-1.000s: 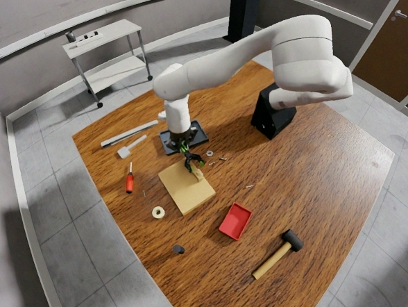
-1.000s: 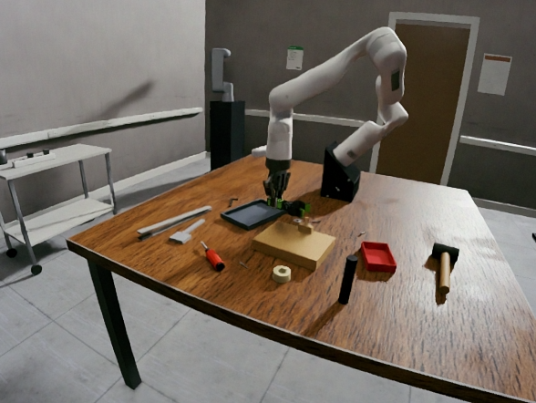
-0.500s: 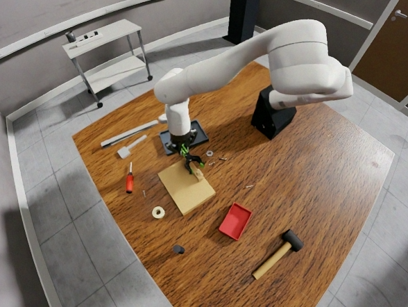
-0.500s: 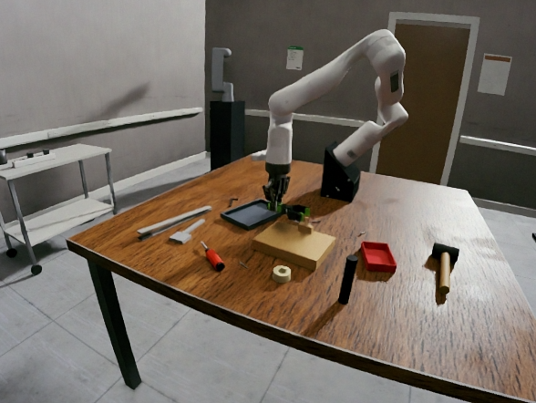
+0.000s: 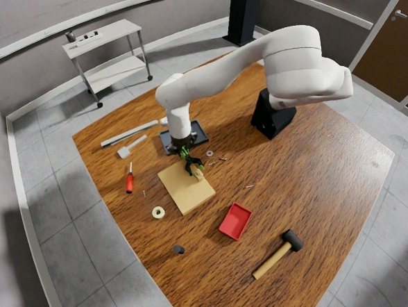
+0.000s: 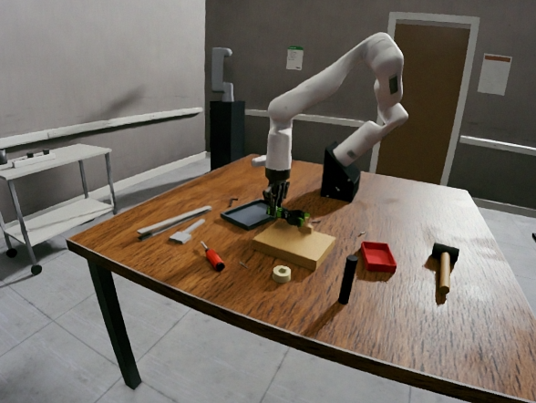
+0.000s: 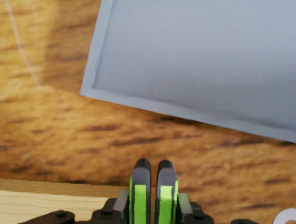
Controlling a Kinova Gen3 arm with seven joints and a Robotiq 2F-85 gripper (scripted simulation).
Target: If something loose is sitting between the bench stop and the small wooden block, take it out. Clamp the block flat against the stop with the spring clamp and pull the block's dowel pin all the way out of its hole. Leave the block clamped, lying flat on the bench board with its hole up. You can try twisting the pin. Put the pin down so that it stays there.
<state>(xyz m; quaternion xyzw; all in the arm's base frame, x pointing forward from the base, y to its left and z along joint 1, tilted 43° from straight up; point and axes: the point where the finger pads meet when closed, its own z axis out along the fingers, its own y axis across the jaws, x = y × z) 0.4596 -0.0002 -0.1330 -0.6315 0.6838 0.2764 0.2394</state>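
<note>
Our gripper (image 5: 184, 152) (image 6: 274, 211) (image 7: 152, 208), fingers nearly closed, grips the spring clamp (image 5: 193, 162) (image 6: 293, 217) above the bench board (image 5: 187, 194) (image 6: 292, 243) (image 7: 50, 202); lowering it off-centre could tip the small block.

So the white arm (image 5: 222, 73) (image 6: 319, 91) is bent into a big high arch, with its foot bolted to a slanted black base (image 5: 272, 129) (image 6: 336, 186). The elbow is folded up top, and the long section is angled down to the wrist (image 5: 178, 121) (image 6: 278, 148), which is pointed pretty much straight down. The pincer (image 5: 184, 152) (image 6: 274, 211) (image 7: 152, 208) is hung low under it, closed on the spring clamp (image 6: 293, 215), with just a skinny gap seen between the dark fingertips.
</note>
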